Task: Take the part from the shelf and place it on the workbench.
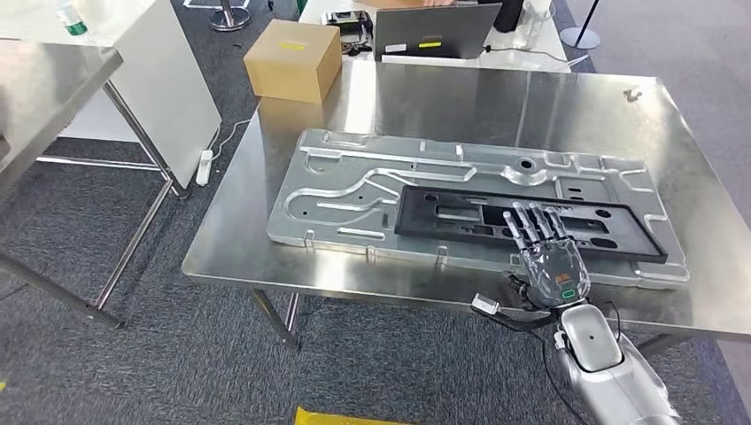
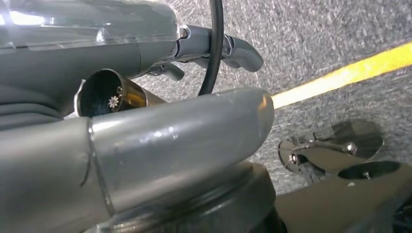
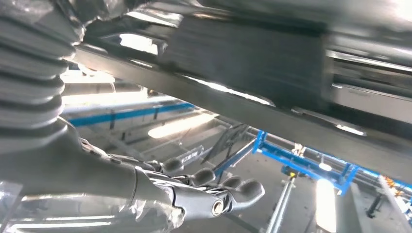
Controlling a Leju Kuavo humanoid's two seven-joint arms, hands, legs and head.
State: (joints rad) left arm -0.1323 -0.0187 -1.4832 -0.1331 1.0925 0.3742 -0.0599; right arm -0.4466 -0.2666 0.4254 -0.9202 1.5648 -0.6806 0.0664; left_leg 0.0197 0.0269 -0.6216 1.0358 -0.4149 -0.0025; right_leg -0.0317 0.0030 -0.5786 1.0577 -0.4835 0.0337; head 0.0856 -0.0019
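A large silver stamped panel (image 1: 460, 199) is seen in the head view lying flat on the steel surface (image 1: 567, 97), and a black frame-shaped part (image 1: 496, 217) is laid on the panel's right half. The right hand (image 1: 545, 248) is stretched over the part's near edge, fingers (image 1: 531, 221) straight and slightly apart (nothing is gripped), though actual contact with the part cannot be judged. A cardboard box (image 1: 292, 60) is set at the surface's far left corner, with a laptop (image 1: 436, 31) on the table behind. In the right wrist view the same hand (image 3: 194, 189) is shown from close behind, fingers extended, under a blurred dark edge. The left hand (image 2: 214, 46) is shown over grey carpet crossed by a yellow floor line (image 2: 350, 73); its fingers are seen extended, holding nothing.
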